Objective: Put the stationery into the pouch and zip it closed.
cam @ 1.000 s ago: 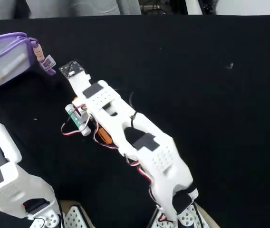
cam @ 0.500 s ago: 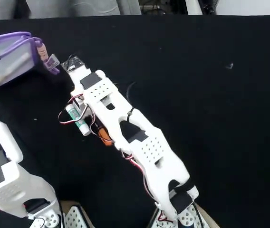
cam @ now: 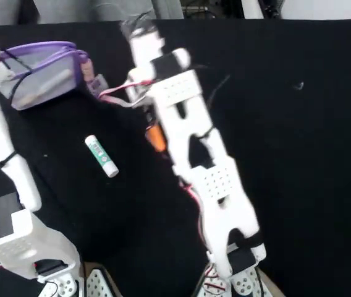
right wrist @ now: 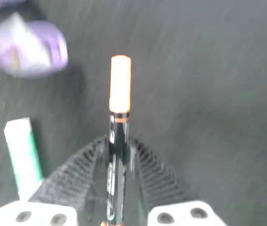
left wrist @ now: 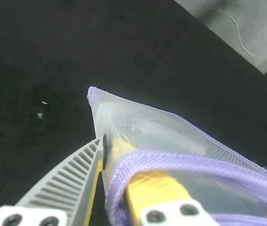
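You have: purple pouch (cam: 42, 71), upper left, open, pinched by fingers of left gripper (left wrist: 119, 165); orange-capped pen (right wrist: 120, 108) clamped in right gripper (right wrist: 119, 143); green-white glue stick (cam: 101, 156) loose on counter (cam: 287, 154); both unpacked, zipping outstanding.

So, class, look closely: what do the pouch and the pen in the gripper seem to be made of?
The pouch: likely soft translucent plastic, with a fine ribbed sheen and contents showing through; its purple edging looks like woven fabric. The pen: probably smooth hard plastic, with an even orange cap and black barrel.
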